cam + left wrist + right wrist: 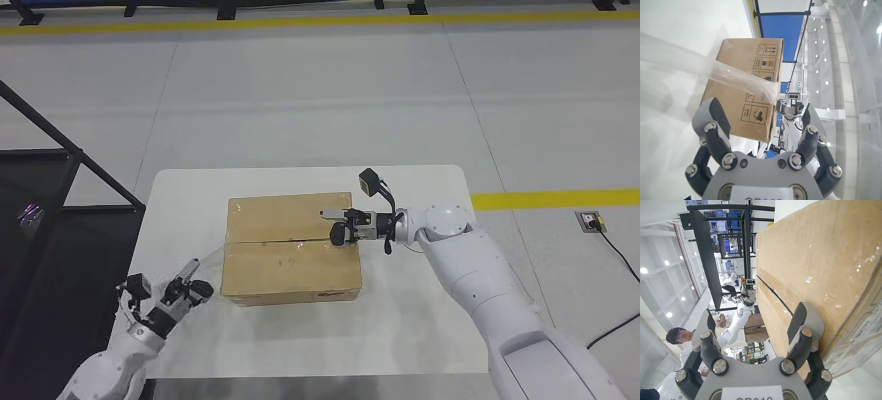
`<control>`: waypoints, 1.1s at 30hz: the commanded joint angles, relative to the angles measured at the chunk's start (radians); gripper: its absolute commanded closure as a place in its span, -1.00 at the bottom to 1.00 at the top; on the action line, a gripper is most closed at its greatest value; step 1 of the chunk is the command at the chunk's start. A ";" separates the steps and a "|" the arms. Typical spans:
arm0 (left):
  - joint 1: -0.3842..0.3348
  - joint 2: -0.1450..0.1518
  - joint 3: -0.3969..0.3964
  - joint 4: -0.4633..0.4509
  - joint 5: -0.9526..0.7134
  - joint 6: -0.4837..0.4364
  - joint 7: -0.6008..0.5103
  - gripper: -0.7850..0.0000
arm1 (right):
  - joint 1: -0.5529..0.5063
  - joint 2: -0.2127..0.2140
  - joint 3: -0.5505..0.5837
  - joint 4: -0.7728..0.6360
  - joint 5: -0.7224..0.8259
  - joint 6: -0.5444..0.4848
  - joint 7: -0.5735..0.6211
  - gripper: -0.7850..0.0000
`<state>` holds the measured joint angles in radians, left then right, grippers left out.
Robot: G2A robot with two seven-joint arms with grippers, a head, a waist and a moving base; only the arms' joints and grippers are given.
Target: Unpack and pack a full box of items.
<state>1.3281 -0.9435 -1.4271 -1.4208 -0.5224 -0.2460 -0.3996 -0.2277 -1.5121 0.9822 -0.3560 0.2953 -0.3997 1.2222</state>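
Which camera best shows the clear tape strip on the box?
Left wrist view: the clear tape strip stretches clearly off the cardboard box. In the top view it is a faint line; the right wrist view shows glossy tape on the box top.

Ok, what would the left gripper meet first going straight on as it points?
Most likely the printed end face of the cardboard box; the left gripper seems unobstructed till there, depth unclear.

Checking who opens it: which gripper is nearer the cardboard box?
Right. The right gripper is over the top edge of the cardboard box; the left gripper is off a corner, apart from it.
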 commanded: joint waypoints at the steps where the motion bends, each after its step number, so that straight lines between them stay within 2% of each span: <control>1: -0.043 -0.010 0.028 0.027 -0.020 0.033 0.022 -1.00 | 0.000 0.000 0.000 0.000 0.000 0.000 0.000 -1.00; 8: -0.168 -0.044 0.098 0.115 -0.113 0.105 0.081 -1.00 | 0.000 0.000 0.000 0.000 0.000 0.000 0.000 -1.00; 14: -0.188 -0.058 0.090 0.093 -0.122 0.063 0.143 -1.00 | 0.000 0.000 0.000 0.000 0.000 0.000 0.000 -1.00; 18: -0.162 -0.058 0.054 0.035 -0.093 0.024 0.188 -1.00 | 0.000 0.000 0.000 0.000 0.000 0.000 0.000 -1.00; 25: -0.077 -0.058 -0.010 -0.104 0.028 -0.037 0.322 -1.00 | 0.000 0.000 0.000 0.000 0.000 0.000 0.000 -1.00; 33: 0.019 -0.067 -0.048 -0.246 0.164 -0.066 0.452 -1.00 | 0.000 0.000 0.000 0.000 0.000 0.000 0.000 -1.00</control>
<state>1.3377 -1.0089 -1.4731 -1.6506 -0.3707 -0.3134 0.0430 -0.2277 -1.5121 0.9822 -0.3560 0.2953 -0.3997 1.2222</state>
